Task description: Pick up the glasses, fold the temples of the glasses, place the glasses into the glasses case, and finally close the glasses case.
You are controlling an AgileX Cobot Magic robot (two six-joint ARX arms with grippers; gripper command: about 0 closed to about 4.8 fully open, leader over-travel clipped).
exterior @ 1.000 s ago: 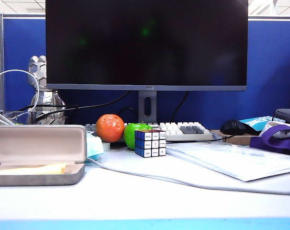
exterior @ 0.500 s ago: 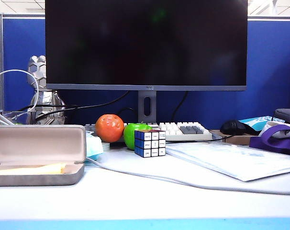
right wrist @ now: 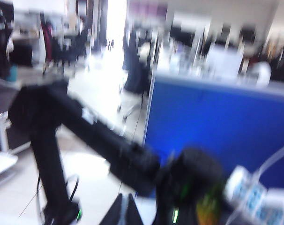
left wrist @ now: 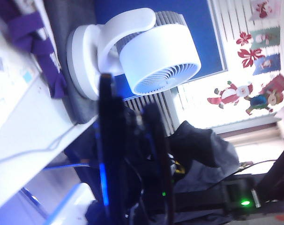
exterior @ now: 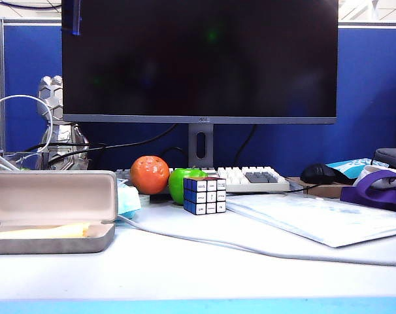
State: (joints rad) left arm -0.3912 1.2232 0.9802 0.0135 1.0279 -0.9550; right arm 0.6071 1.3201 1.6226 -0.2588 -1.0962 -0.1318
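Our right gripper (right wrist: 124, 202) has its two dark fingers pressed together on nothing we can see, aimed out over a blue partition. Whether the left gripper (left wrist: 128, 93), lifted toward a white fan, is clasping anything, we cannot tell. The thin black-framed glasses appear in no view. The grey felt clamshell glasses case (exterior: 51, 245) lies open, left on the table, holding only its yellow cloth (exterior: 41, 231). We judge that folding, placing and closing all remain.
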